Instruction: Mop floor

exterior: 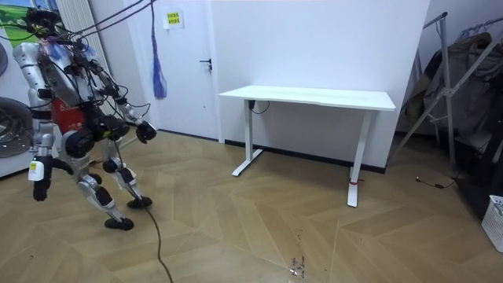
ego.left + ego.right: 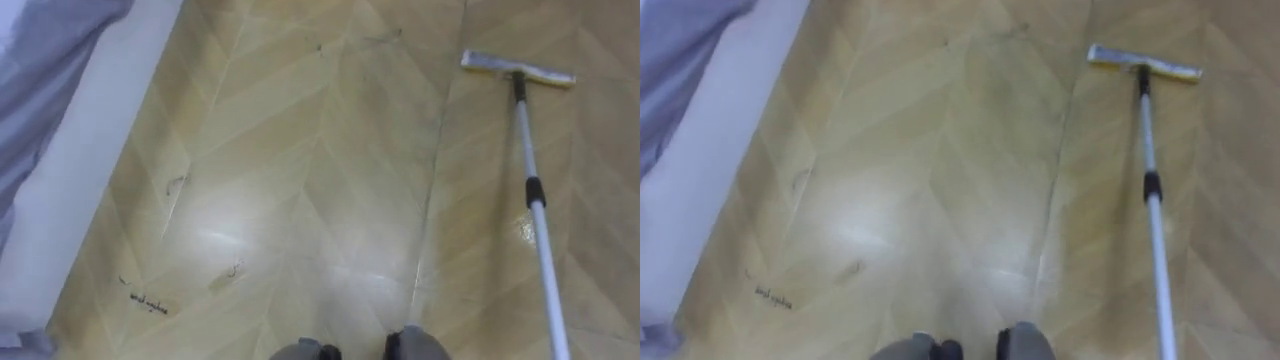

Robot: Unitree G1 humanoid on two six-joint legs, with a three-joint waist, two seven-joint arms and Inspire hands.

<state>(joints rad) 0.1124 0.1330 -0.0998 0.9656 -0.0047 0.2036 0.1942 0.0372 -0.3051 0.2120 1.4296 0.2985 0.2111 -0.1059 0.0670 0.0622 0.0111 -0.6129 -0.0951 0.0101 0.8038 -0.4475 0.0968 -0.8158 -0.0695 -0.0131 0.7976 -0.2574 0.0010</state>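
**On the parquet floor, the mop lies to the robot's right**

At the far left of the eye views, a grey cloth [image 2: 40, 60] hangs over a white band [image 2: 90, 150] that runs along the edge of the floor [image 2: 300, 150]. The pale herringbone boards beside it carry dark scuff marks [image 2: 148, 300] near the band and a bright sheen in the middle. Further right is the mop [image 2: 530, 190]. Its flat head [image 2: 517, 68] rests crosswise on the floor at the upper right, and the white handle with its black collar slants down from there to the lower right edge.

At the room view's left the robot stands on bent knees. Its right hand [image 1: 39, 189] hangs low at its side, and its left hand [image 1: 145, 131] is held out in front at waist height. I cannot tell whether either hand is open or closed. Behind the robot is a white door [image 1: 185, 71] with a blue tassel [image 1: 159, 67] hanging beside it. A white counter [image 1: 314, 97] stands against the wall in the middle, and a clothes rack [image 1: 448, 86] stands at the right.
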